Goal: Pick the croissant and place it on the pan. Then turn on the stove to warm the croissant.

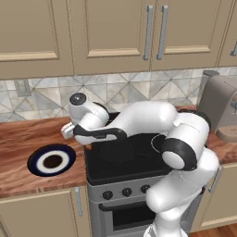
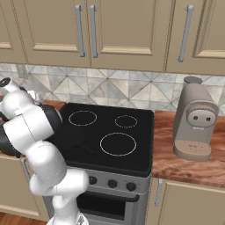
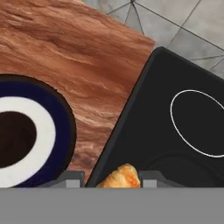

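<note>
The croissant (image 3: pixel 121 176), golden-orange, sits between my gripper's (image 3: pixel 111 179) two fingertips at the bottom of the hand view; the gripper is shut on it. Below it runs the left edge of the black stove (image 3: pixel 153 109), with a white ring outline further in. The pan's (image 3: pixel 192 169) curved matte-black rim shows at the lower right there. In the right base view the pan (image 2: pixel 74 137) lies on the stove's (image 2: pixel 132 156) front left, partly behind my arm. My hand (image 1: pixel 69 130) hovers over the wooden counter just left of the stove (image 1: pixel 120 169).
A blue-rimmed white plate (image 1: pixel 52 160) with a dark centre lies on the counter left of the stove, seen close in the hand view (image 3: pixel 59 127). A grey coffee machine (image 2: pixel 195 123) stands on the counter to the right. Round black knobs (image 2: pixel 112 183) line the stove front.
</note>
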